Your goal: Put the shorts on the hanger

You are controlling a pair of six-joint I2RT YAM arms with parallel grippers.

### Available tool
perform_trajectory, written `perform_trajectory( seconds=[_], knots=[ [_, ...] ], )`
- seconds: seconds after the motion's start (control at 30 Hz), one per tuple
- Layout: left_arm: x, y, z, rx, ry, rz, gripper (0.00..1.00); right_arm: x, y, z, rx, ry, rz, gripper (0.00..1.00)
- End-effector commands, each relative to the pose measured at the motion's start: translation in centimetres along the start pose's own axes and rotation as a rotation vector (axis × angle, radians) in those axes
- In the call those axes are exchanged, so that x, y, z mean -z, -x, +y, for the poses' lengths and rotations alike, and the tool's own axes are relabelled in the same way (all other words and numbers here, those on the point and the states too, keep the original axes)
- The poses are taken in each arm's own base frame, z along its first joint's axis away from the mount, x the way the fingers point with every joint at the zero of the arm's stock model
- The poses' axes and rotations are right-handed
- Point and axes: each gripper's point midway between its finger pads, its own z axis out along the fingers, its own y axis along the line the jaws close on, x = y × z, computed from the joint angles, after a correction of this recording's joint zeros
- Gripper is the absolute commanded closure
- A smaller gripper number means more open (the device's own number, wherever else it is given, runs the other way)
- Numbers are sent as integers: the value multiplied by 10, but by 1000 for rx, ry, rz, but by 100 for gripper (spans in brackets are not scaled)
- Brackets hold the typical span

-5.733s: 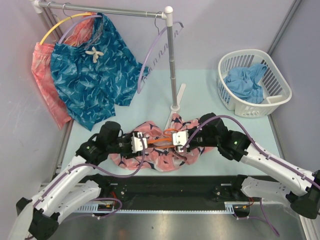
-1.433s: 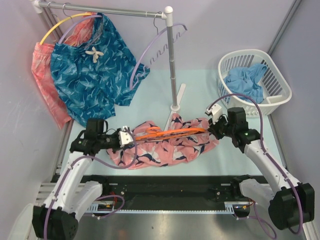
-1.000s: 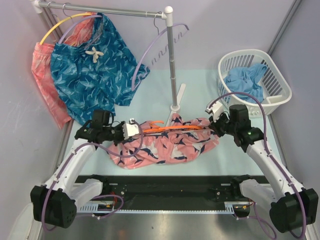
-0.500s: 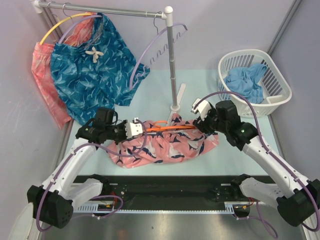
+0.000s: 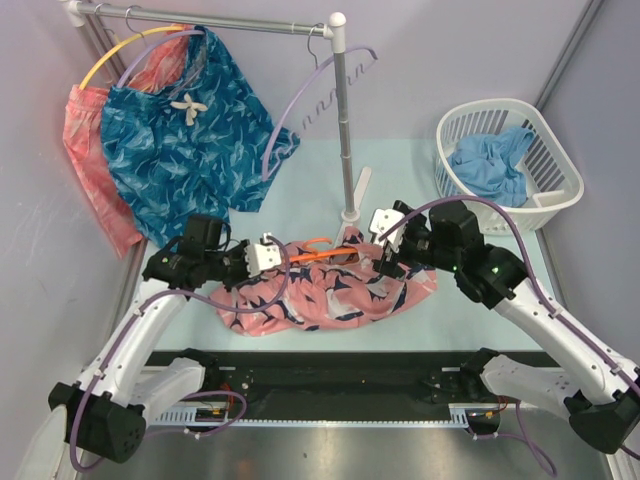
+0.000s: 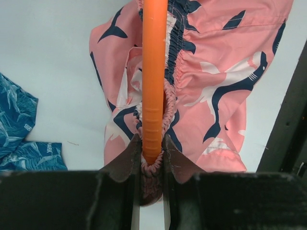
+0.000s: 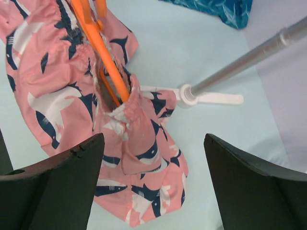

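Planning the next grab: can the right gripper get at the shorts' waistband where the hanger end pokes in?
Probably yes. The right gripper hangs open over the shorts, beside the hanger end, with nothing visible between them.

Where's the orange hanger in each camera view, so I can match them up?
Top external: the hanger lies centre frame, across the top of the shorts.
Left wrist: the hanger runs vertically down the centre, pinched by the left gripper.
Right wrist: the hanger slants from the top edge into the shorts, upper left.
Shared landmark: the shorts, bunched around the hanger in all three.
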Motion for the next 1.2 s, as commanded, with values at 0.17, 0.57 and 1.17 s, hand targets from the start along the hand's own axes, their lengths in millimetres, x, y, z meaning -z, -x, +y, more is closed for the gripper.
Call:
perform_trajectory(
  seconds=[0.17, 0.57, 1.17],
  knots=[
    [18, 18, 0, -17, 30, -59, 100, 5, 37, 11, 33, 85, -118, 14],
    [38, 45, -13, -35, -8, -147, 100, -58, 88, 67, 259, 201, -238, 27],
    [63, 94, -26, -77, -27, -266, 69, -58, 119, 66, 274, 181, -317, 100]
  ],
)
